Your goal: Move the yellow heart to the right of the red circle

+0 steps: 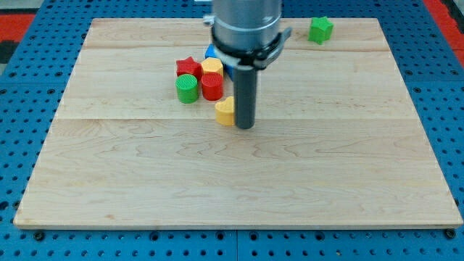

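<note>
The yellow heart (225, 111) lies on the wooden board, just below and right of the red circle (212, 85). My tip (244, 127) stands right against the heart's right side, touching or nearly touching it. The red circle sits in a cluster left of the rod, with a green circle (187, 88) on its left, a red star (188, 68) up-left and a yellow block (213, 67) just above it. A blue block (212, 52) peeks out behind the yellow block, mostly hidden by the arm.
A green block (320, 29) sits alone near the board's top right edge. The wooden board (239, 181) rests on a blue perforated table. The arm's grey body (246, 29) covers the top centre of the board.
</note>
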`<state>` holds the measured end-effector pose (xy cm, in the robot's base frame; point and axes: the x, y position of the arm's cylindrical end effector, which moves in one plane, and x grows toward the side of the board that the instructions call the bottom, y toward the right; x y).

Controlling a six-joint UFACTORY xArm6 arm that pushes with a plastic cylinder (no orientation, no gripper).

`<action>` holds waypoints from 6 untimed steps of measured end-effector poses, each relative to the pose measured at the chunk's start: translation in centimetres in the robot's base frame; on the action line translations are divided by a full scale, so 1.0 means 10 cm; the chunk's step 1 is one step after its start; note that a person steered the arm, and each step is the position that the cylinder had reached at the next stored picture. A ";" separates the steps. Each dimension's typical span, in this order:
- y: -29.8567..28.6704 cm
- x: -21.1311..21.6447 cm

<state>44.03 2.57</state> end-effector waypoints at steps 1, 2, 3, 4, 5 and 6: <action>0.04 -0.15; 0.06 0.53; -0.40 0.35; -0.49 -0.09; -0.48 -0.37; -0.40 -0.40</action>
